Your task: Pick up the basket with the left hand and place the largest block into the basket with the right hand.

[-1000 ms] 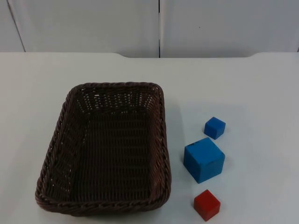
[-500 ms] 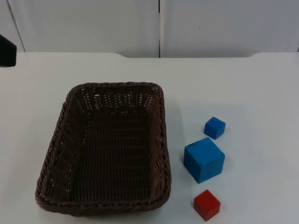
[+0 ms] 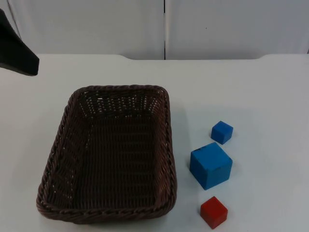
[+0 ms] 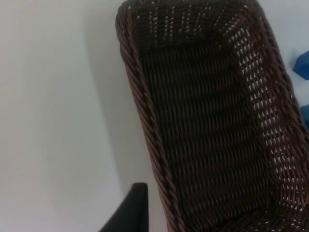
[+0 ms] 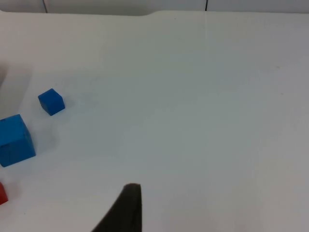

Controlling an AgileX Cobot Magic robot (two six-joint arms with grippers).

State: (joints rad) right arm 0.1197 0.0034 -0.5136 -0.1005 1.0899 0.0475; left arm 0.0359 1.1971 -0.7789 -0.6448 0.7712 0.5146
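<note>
Nearest you on the table (image 3: 270, 87) sits the red block (image 3: 213, 211), and just behind it the big blue block (image 3: 210, 165), which is the one you want for the right arm; beyond that again is the small blue block (image 3: 221, 132), a little apart. The big block looks rigid and light, with flat faces, so close the fingers squarely across two opposite sides and mind that it sits turned at an angle to the table edge. To its left, close but not touching, lies the brown woven basket (image 3: 111, 150), empty and flat on the table. Judge it as light and a bit springy: the wicker wall may flex, so pinch the thick braided rim (image 4: 145, 121) rather than the thin open weave, and expect it to tip if you hold it only at one edge. Farthest off, the left gripper (image 3: 17, 53) hangs above the far left part of the table, well clear of the basket; you cannot tell how its fingers stand. The right gripper (image 5: 126, 209) waits out beyond the blocks, and its opening cannot be told either.
</note>
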